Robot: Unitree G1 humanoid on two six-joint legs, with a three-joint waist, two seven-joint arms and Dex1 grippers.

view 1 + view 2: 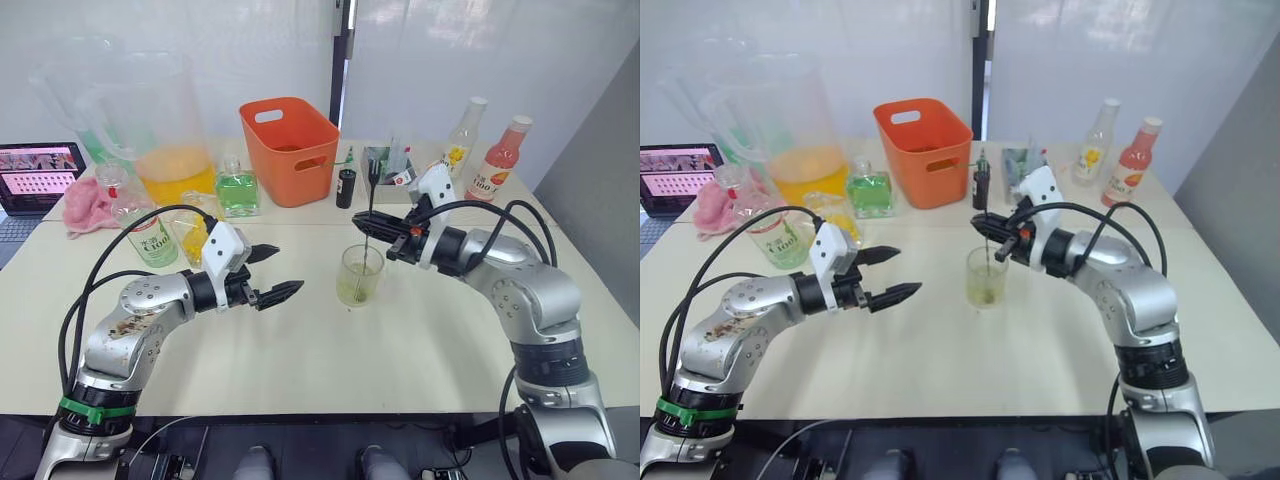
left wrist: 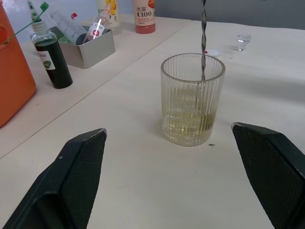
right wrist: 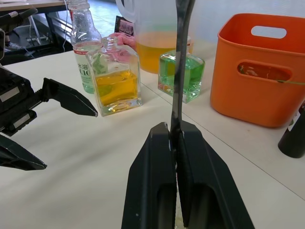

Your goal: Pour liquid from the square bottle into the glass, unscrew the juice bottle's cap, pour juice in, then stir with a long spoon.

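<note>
Fingers of the right gripper (image 3: 177, 138) are pressed together on the flat handle of the spoon (image 1: 368, 215) — thin, stiff, light and likely slick, so the hold high on the handle looks right. Its twisted shaft dips into the ribbed glass (image 2: 192, 99), breakable, with a little yellowish liquid at the bottom. From the right side the right arm reaches in, forearm about level; the left gripper (image 1: 272, 273) hovers beside the glass — spread, holding nothing.

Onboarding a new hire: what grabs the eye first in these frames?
The right gripper, shut on the long spoon, holds it upright in the ribbed glass at table centre. The left gripper hangs open beside the glass. Behind, an orange basket and a big pitcher of orange liquid stand out.
</note>
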